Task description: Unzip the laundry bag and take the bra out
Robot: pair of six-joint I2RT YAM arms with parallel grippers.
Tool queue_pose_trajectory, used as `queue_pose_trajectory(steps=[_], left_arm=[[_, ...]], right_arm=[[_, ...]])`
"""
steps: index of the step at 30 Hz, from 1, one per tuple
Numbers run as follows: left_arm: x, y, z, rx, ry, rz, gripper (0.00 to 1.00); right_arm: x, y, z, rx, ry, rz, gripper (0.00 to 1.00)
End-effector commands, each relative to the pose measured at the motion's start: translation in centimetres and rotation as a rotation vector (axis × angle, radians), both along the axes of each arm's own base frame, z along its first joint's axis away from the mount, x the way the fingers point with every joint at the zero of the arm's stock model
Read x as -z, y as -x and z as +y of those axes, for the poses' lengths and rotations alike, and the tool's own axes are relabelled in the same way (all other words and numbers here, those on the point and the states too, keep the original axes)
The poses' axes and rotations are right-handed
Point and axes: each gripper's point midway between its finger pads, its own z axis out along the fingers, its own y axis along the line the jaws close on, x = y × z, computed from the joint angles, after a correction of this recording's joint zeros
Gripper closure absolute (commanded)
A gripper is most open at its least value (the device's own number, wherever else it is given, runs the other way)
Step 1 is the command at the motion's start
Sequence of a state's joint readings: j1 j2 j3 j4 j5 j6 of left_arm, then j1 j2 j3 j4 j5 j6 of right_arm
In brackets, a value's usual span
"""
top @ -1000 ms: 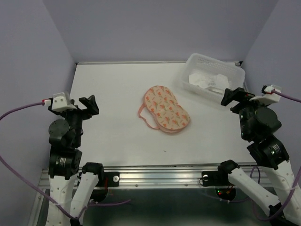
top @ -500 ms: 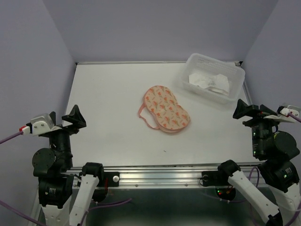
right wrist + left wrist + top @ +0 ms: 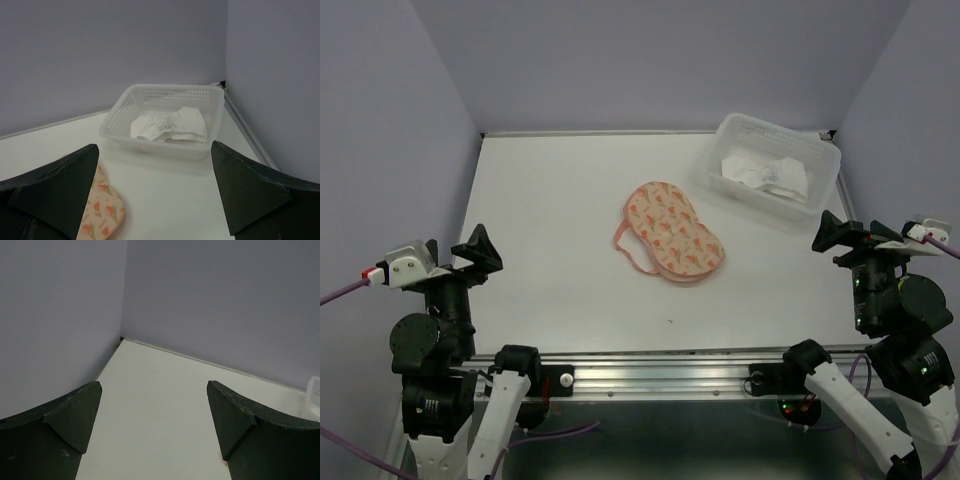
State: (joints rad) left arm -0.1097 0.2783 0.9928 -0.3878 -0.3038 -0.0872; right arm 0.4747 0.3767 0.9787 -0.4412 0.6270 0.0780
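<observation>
The laundry bag [image 3: 673, 232] lies closed in the middle of the white table, peach print up, its pink loop [image 3: 623, 246] to the left. Its near end shows in the right wrist view [image 3: 102, 212]. No bra shows outside the bag. My left gripper [image 3: 480, 250] is open and empty at the near left, far from the bag; its view [image 3: 155, 435] shows only bare table between the fingers. My right gripper [image 3: 835, 232] is open and empty at the near right, right of the bag; in its own view [image 3: 155, 195] it faces the tub.
A clear plastic tub [image 3: 775, 125] stands at the back right with crumpled white fabric [image 3: 767, 173] inside; I cannot tell what the fabric is. The tub also shows in the right wrist view [image 3: 155, 145]. Lilac walls close the table on three sides.
Both arms have drawn back from the table toward the near corners, the left down and left, the right down and right. The bag and the tub have not moved.
</observation>
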Motion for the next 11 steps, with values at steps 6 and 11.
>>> queue_pose_trajectory(steps=[6,11], left_arm=[[-1.42,0.94,0.35,-0.015,-0.002,-0.055,0.01],[-1.38,0.88,0.33,-0.014,-0.003,-0.055,0.01]], right_arm=[[-1.13,0.41,0.03,-0.016,0.01,-0.034,0.0],[-1.05,0.42,-0.14,-0.007,0.012,-0.033,0.0]])
